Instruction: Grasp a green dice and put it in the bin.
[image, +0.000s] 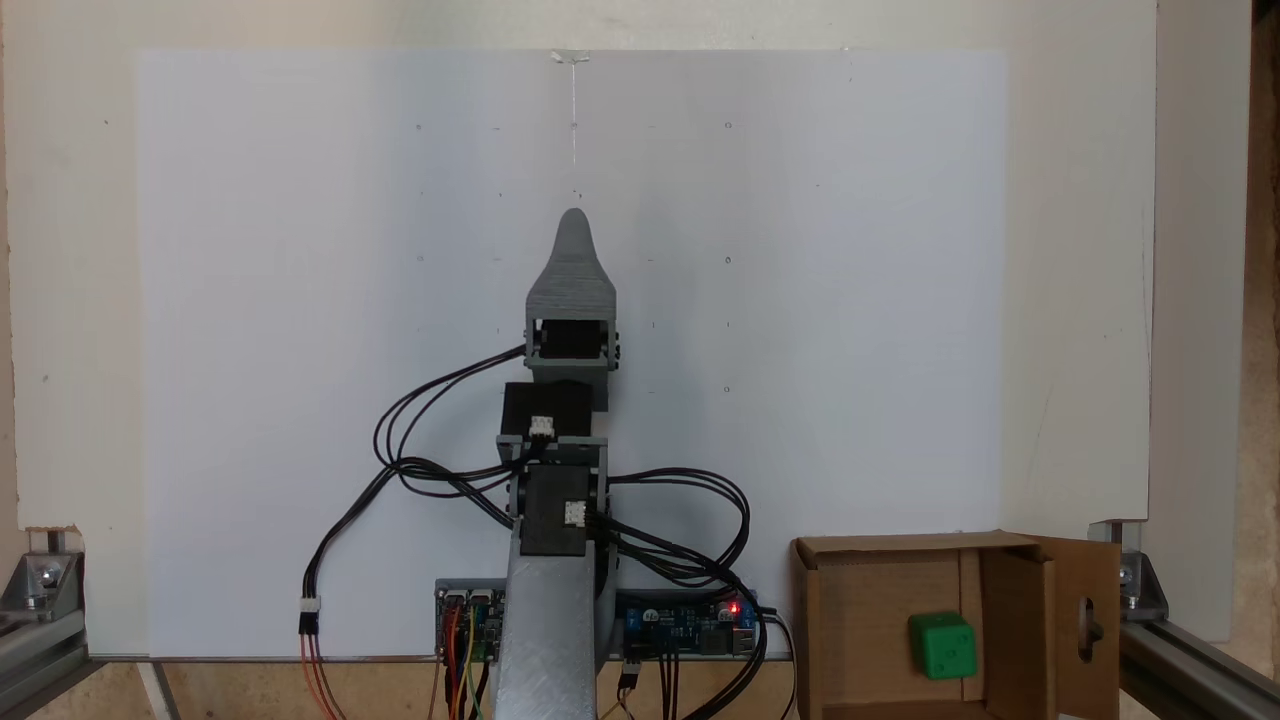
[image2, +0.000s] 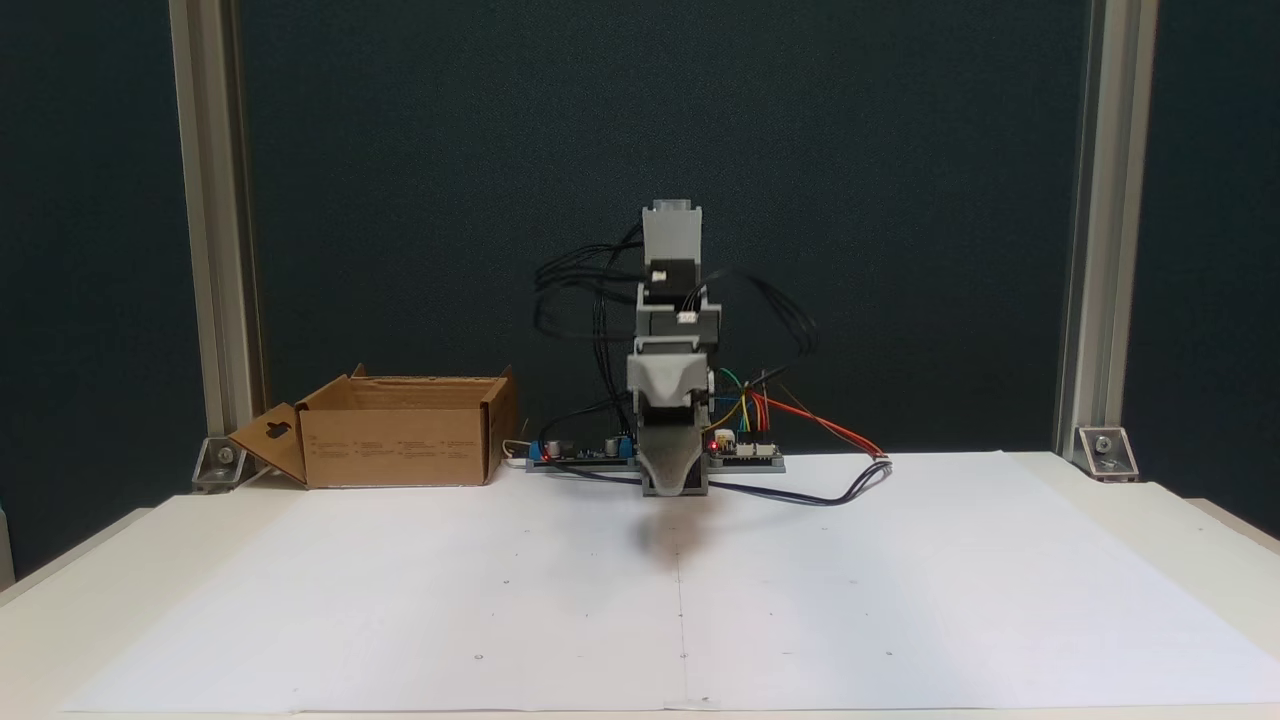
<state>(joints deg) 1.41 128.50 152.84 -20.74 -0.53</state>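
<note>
Green dice (image: 942, 646) sits inside the bin (image: 860, 610), on its cardboard floor, twd the side with the folded inner flap. The bin, a brown cardboard box, stands at the desk (image: 1080, 300) edge next to the arm's base electronics; in a fixed view its outer flap w/ cut-out hole (image2: 270, 440) hangs open, away from the arm. Tool (image: 573, 235) is well apart from the bin, out over the white paper sheet (image2: 900, 600), pointing straight away from the base. It carries nothing. Its jaws show apart, one above the other, in the front view, so it is open. Black cables (image: 430, 440) loop from the arm's mid joints down to the circuit boards (image: 690, 625) beside the bin.
</note>
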